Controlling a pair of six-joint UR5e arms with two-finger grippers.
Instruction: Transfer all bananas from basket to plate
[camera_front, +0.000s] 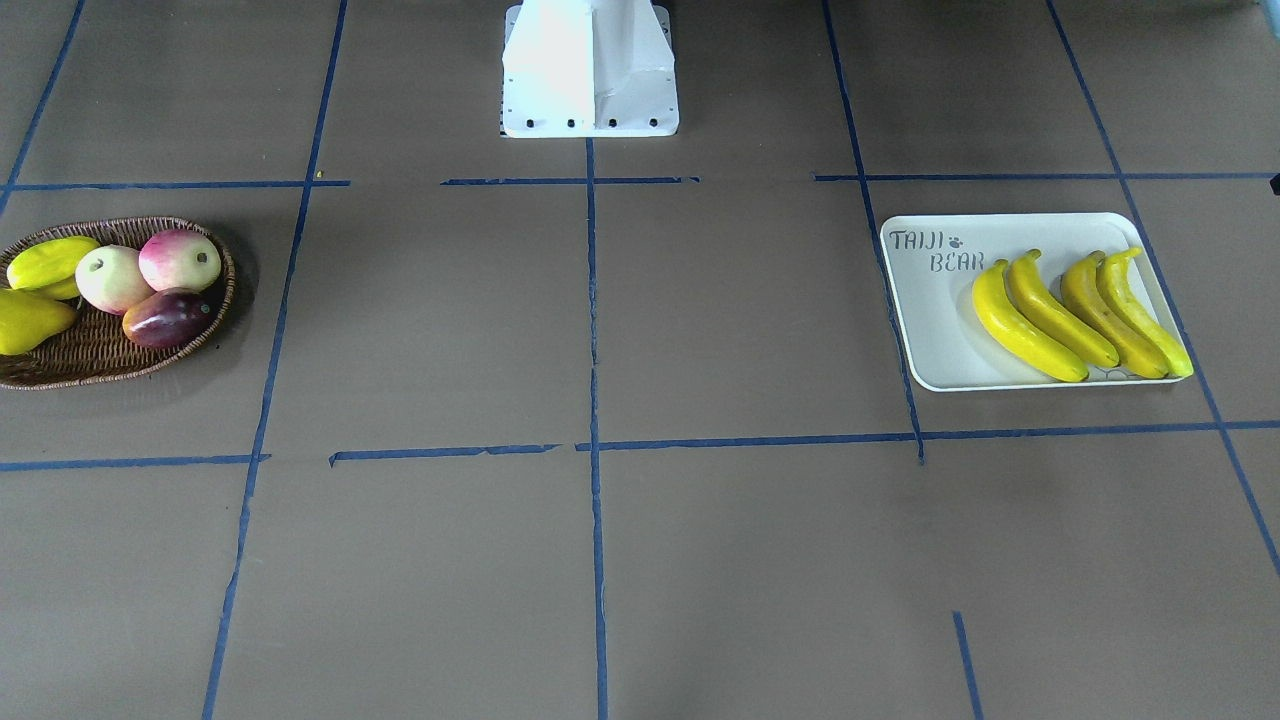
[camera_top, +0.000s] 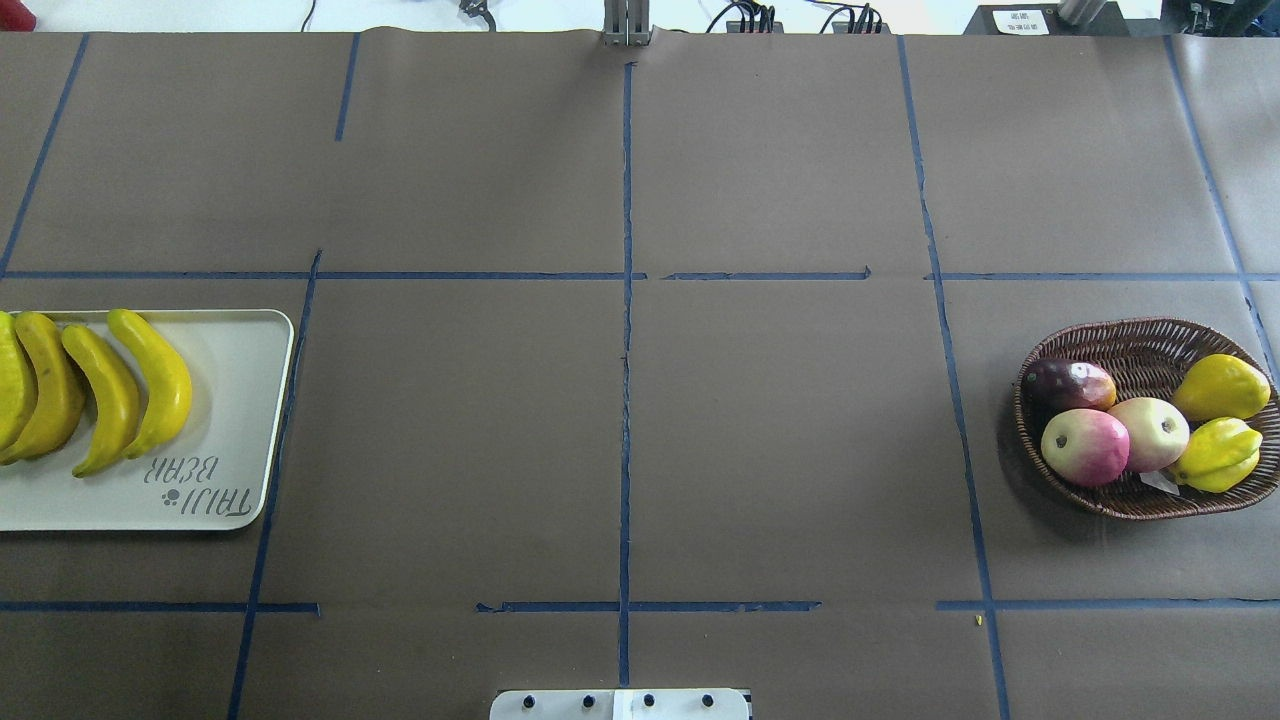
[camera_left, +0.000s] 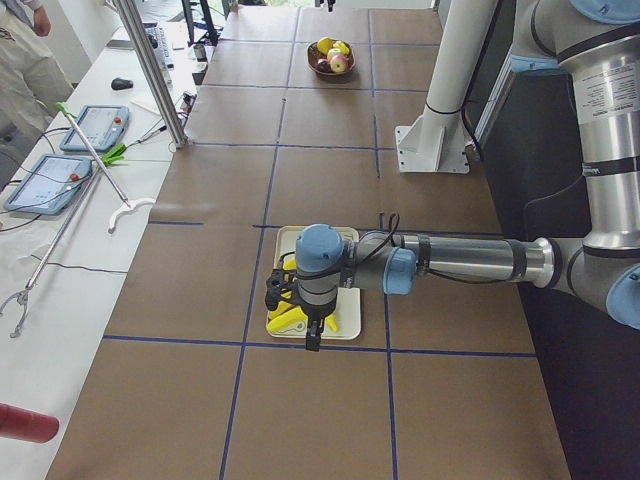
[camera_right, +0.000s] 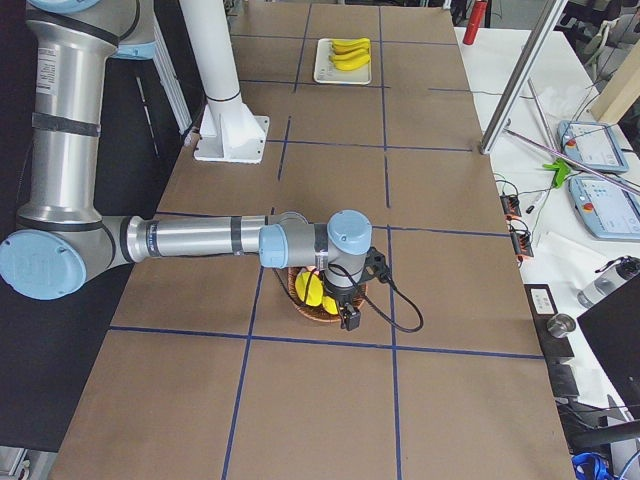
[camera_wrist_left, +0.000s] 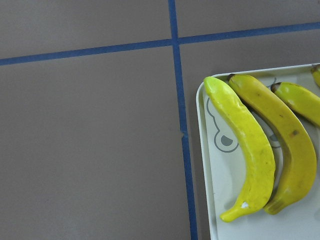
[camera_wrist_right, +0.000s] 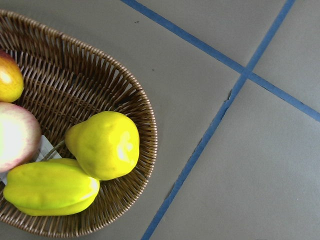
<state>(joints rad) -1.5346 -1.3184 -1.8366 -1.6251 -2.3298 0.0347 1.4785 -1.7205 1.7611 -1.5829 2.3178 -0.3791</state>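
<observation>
brown table (camera_front: 700, 320), bananas (camera_front: 1080, 315) beneath left fingers (camera_left: 312, 340)

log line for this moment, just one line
bananas: four on plate | basket: no bananas, other fruit only | task: looks done

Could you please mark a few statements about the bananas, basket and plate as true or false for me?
1. All four bananas lie on the plate. True.
2. One banana is left in the basket. False: it holds only other fruits.
3. The plate is printed "TAIJI BEAR". True.
4. The basket touches the plate. False: they sit at opposite ends of the table.
</observation>
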